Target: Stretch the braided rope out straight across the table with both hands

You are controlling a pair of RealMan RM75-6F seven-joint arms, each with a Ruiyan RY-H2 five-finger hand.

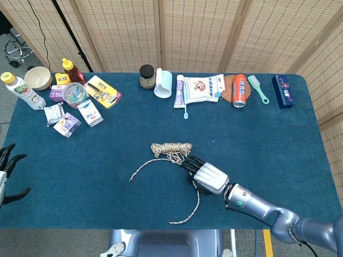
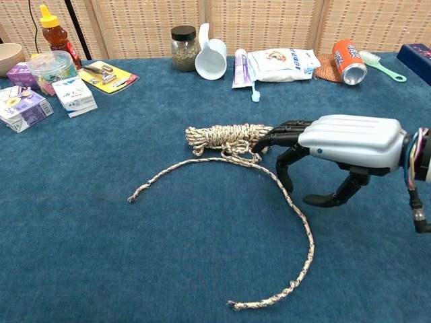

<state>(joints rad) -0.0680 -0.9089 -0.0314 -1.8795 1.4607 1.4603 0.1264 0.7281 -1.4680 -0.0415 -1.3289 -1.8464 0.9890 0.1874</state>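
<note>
The braided rope point(image 1: 171, 149) point(image 2: 229, 136) lies mid-table as a small coiled bundle, with one loose tail curving left and another arcing right and down to the front edge point(image 2: 306, 249). My right hand point(image 1: 206, 175) point(image 2: 337, 151) hovers just right of the bundle, over the arcing tail. Its fingers are spread and curved downward, their tips close to the bundle's right end, holding nothing. My left hand point(image 1: 6, 174) shows only at the far left edge of the head view, fingers apart and empty, well away from the rope.
Along the back edge stand a jar point(image 1: 147, 76), white cup point(image 1: 163, 83), toothpaste point(image 1: 180, 91), a white packet point(image 1: 202, 88), orange can point(image 1: 239, 90) and brush point(image 1: 258, 89). Boxes, bottles and a bowl point(image 1: 37, 78) crowd the back left.
</note>
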